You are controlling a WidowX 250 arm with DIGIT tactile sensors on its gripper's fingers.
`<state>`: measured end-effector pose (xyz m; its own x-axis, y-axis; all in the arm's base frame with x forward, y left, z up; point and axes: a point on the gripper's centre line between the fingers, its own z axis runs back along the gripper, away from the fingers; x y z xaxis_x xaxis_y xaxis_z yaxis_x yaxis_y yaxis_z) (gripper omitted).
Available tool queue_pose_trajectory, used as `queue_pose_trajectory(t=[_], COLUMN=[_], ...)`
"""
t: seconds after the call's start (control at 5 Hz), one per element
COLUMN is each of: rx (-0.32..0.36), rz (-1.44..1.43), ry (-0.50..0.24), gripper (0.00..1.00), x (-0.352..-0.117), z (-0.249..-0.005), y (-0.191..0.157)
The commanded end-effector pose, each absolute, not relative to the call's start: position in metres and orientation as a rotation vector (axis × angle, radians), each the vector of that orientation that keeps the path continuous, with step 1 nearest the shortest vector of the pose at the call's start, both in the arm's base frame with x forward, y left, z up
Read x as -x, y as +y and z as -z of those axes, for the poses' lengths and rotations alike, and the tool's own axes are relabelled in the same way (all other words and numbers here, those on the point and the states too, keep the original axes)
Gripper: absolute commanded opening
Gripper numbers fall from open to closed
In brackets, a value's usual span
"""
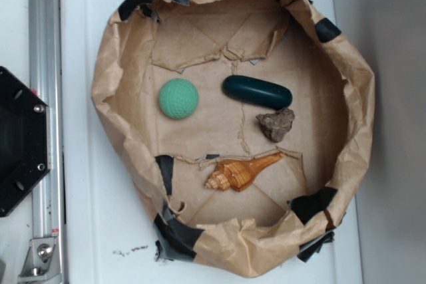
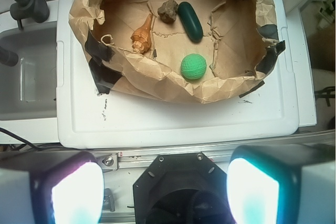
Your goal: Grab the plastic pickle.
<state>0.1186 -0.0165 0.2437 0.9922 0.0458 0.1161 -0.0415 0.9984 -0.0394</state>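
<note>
Inside the crumpled brown paper basin [image 1: 346, 131], the glossy dark green capsule-shaped plastic pickle [image 1: 257, 92] lies flat, touching the grey-brown rock [image 1: 276, 124]. The gripper [image 2: 165, 192] hangs well back, jaws apart, apparently empty. Advisable approach: close across the pickle's short width, at the end away from the rock.

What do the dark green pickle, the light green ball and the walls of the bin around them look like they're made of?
The pickle looks like smooth, glossy hard plastic: it carries a soft sheen along its top. The ball looks matte, probably rubber or plastic, with a fine dimpled surface like a golf ball. The bin wall is crumpled brown paper, creased and torn, patched with strips of black tape.
</note>
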Motion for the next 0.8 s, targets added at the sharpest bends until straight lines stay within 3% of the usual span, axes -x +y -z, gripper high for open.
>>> queue_pose_trajectory(t=[0.0, 0.2, 0.4, 0.6], rx=[0.037, 0.197, 0.177, 0.153], rz=[-0.044, -0.172, -0.028, -0.002], ry=[-0.117, -0.268, -0.387, -0.379], gripper=[1.00, 1.00, 1.00, 1.00], x=[-0.119, -0.169, -0.225, -0.262], z=[-0.244, -0.212, -0.186, -0.158], y=[-0.017, 0.010, 0.024, 0.037])
